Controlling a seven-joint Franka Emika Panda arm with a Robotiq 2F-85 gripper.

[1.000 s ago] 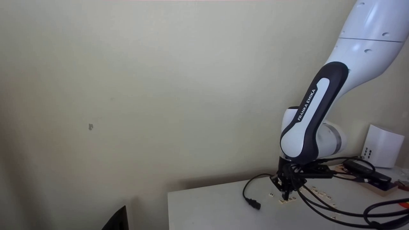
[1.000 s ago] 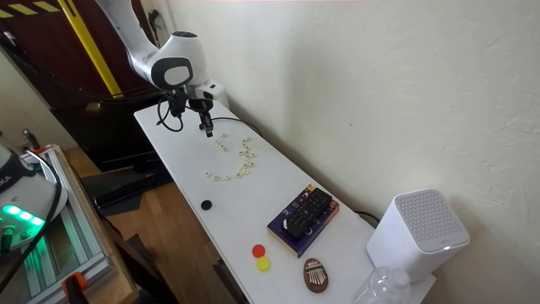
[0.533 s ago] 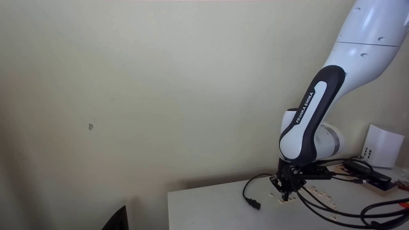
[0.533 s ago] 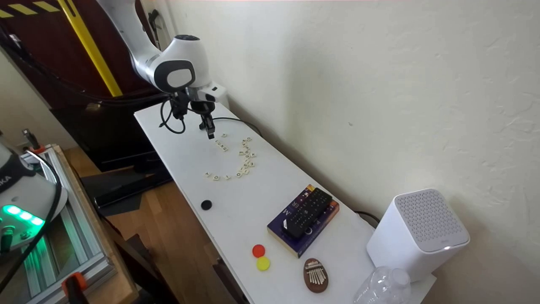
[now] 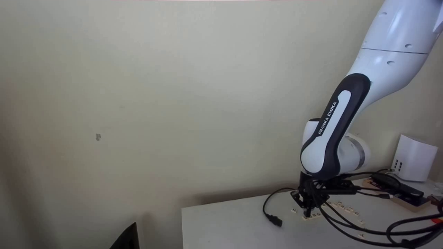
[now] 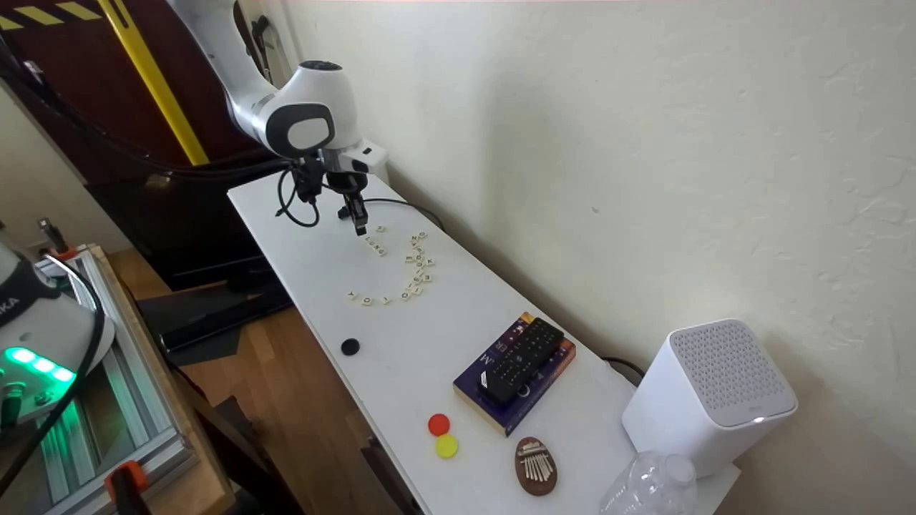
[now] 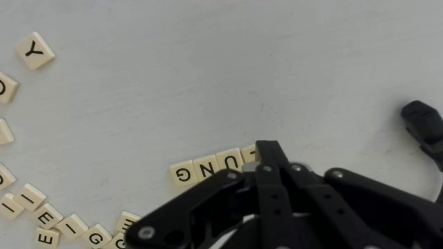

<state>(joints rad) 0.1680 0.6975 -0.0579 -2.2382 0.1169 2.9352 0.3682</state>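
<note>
Claw [image 7: 267,142] just beside the LUNG tiles [image 7: 208,166], at their L end

I see 4 cream ltr tiles [image 7: 209,164], face up, edge to edge in 1 row: G [image 7: 183,173] farthest from blk plug [image 7: 423,122], then N [image 7: 205,167], U [image 7: 229,159] & 4th tile [image 7: 248,153], part-hidden, nearest.

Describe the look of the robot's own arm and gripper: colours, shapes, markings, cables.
The arm is white with rounded segments, a silvery band and a dark panel lettered FRANKA EMIKA in white. The gripper is black, with slim, straight fingers and jointed links dotted with silvery screws. Black cables loop out near it.
</note>
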